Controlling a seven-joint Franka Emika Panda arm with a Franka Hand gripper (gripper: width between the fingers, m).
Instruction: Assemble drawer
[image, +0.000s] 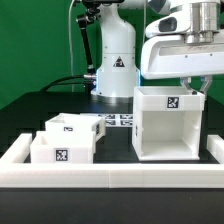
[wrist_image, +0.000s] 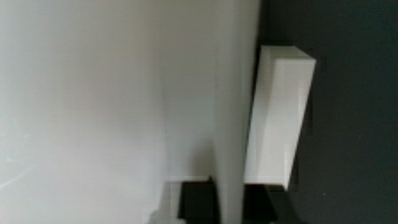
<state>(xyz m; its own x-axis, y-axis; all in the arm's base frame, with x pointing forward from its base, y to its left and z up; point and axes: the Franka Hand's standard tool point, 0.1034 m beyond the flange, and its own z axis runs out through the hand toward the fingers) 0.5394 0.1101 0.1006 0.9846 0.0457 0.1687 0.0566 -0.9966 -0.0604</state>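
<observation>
Occupying the whole scene is a black desk (image: 25, 115), edged along its near side and both ends by a low white rail (image: 110, 178). The white arm (image: 115, 55) stands at the far edge, about midway along.

Drawer parts, all separate:
- The housing (image: 165, 135), the tall open-topped box, stands upright near the desk's near corner on the exterior view's right, a tag on the face toward the camera.
- A tray (image: 78, 127) sits toward the near corner on the exterior view's left, well apart from the housing.
- A second tray (image: 60, 152) sits just in front of the first, close against the rail; whether the two touch cannot be told.

The marker board (image: 122, 120) lies flat mid-desk, between the trays and the housing.

The hand (image: 192, 82) hangs over the housing's top rim at its far side on the exterior view's right. In the wrist view a white wall fills most of the picture, with dark fingers (wrist_image: 199, 200) at its foot — they are pinching the wall.
</observation>
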